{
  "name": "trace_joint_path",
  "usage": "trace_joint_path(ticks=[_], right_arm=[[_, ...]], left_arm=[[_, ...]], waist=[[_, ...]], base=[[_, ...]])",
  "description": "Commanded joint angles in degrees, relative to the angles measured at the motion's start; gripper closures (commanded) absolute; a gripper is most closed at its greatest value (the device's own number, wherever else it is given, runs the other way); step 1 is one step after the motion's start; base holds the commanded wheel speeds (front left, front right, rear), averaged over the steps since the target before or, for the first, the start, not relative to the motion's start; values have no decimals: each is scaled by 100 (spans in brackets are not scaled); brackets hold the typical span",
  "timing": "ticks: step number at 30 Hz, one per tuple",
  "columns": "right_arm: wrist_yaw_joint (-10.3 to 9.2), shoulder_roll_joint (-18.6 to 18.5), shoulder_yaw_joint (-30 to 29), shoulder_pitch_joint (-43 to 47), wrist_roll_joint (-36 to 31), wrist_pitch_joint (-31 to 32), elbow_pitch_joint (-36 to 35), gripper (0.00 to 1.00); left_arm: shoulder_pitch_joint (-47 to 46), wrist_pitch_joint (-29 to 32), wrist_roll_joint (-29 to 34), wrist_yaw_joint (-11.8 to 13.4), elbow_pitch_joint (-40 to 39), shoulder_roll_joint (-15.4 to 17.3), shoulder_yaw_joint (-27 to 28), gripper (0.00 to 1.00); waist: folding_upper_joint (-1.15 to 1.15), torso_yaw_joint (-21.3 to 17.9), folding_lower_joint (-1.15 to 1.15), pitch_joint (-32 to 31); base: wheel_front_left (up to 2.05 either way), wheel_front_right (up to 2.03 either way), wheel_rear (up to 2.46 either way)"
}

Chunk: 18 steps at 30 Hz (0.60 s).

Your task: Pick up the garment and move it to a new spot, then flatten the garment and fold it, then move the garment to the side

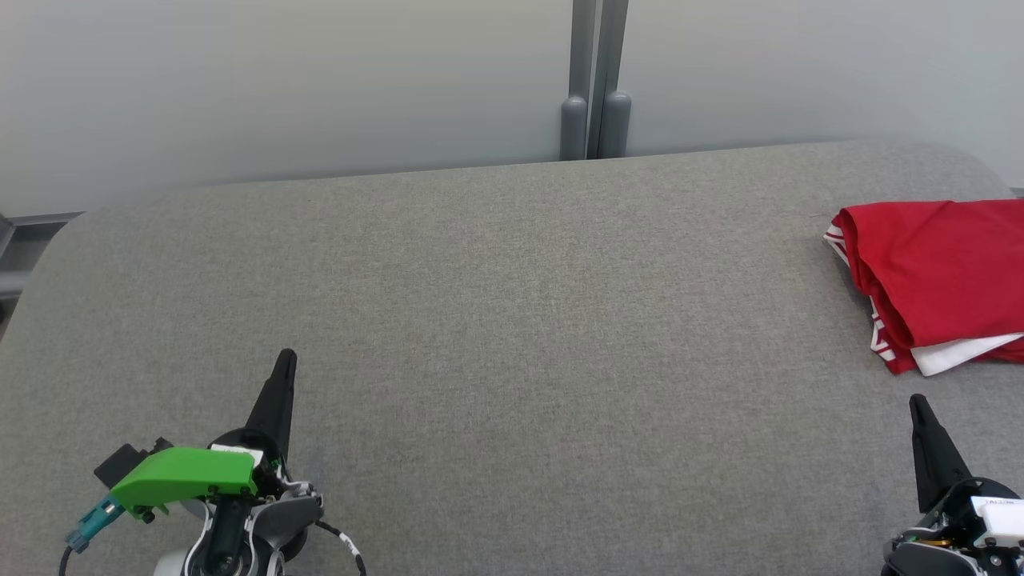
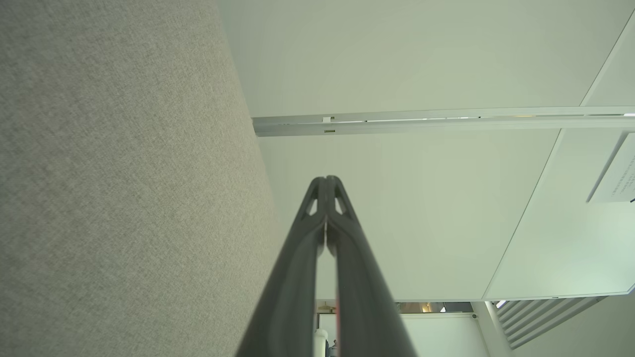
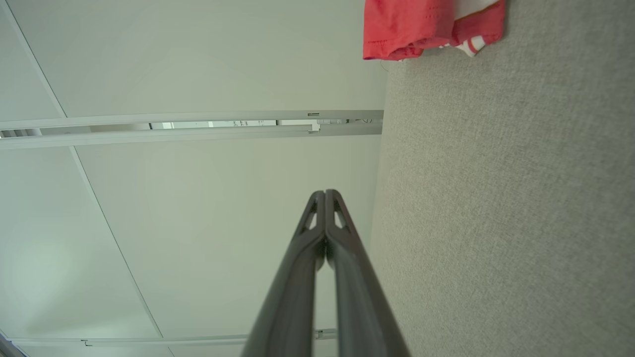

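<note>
Lying loosely folded at the far right of the grey table (image 1: 480, 320), the red garment (image 1: 936, 272) is well apart from the left gripper (image 1: 286, 358) and nearer the right gripper (image 1: 918, 402); both grippers have their fingers pressed together on nothing; the cloth looks light, soft and limp, likely to sag and come unfolded when lifted; a pinch through the stacked layers at the near edge, by the white trim, seems the surest hold.
</note>
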Motion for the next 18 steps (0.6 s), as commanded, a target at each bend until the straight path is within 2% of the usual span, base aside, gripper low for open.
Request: trace_joint_path(ticks=[1, 18], right_arm=[[2, -37, 4, 55, 40, -25, -22, 100], [2, -43, 16, 59, 47, -26, -24, 100]], left_arm=[[-81, 19, -32, -37, -21, 2, 19, 100], [-81, 19, -33, -37, -22, 2, 18, 100]], waist=[[0, 0, 0, 0], [0, 0, 0, 0]], base=[[0, 0, 0], [0, 0, 0]])
